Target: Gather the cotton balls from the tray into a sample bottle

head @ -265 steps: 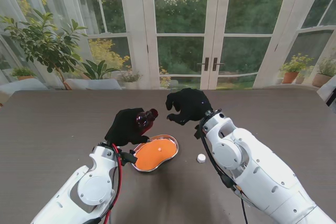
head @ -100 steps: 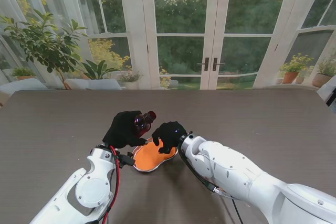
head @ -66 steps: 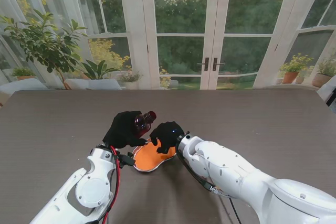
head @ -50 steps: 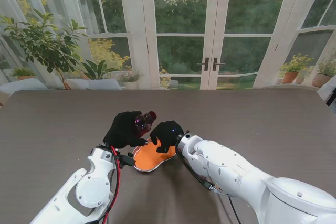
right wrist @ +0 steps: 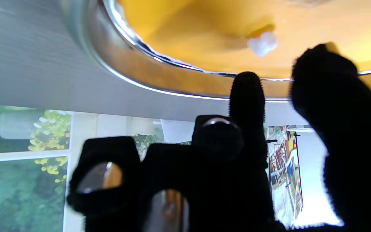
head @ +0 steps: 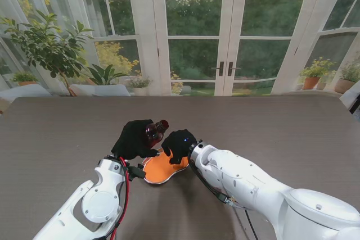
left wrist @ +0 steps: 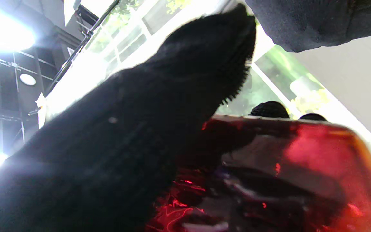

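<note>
Surface: dark wood-grain top (head: 67, 133) carrying the tray, both arms rising over it from the near edge.
Tray: shiny metal rim with an orange inside (head: 159, 168), lying near the middle of the surface, between the two robot hands and partly covered by the right one; in the right wrist view the rim (right wrist: 134, 69) is curving around the orange floor.
Cotton ball: one small white ball (right wrist: 262, 43) is lying on the orange floor of the tray, just beyond the right fingertips and not touching them; it is too small to make out in the stand view.
Bottle: dark red see-through bottle (head: 156, 130), tilted, its far end poking out past the left fingers toward the right robot hand; in the left wrist view its red wall (left wrist: 301, 174) is filling the frame beside the glove.
Left robot hand: black-gloved (head: 134, 137), fingers clamped around the bottle, holding it off the surface just left of the tray's far end.
Right robot hand: black-gloved (head: 179, 145), hanging over the far end of the tray, holding nothing; thumb and one finger (right wrist: 247, 96) are reaching toward the tray, spread apart, the other fingers curling back.
Gap between hands: small, the two gloves near but apart.
</note>
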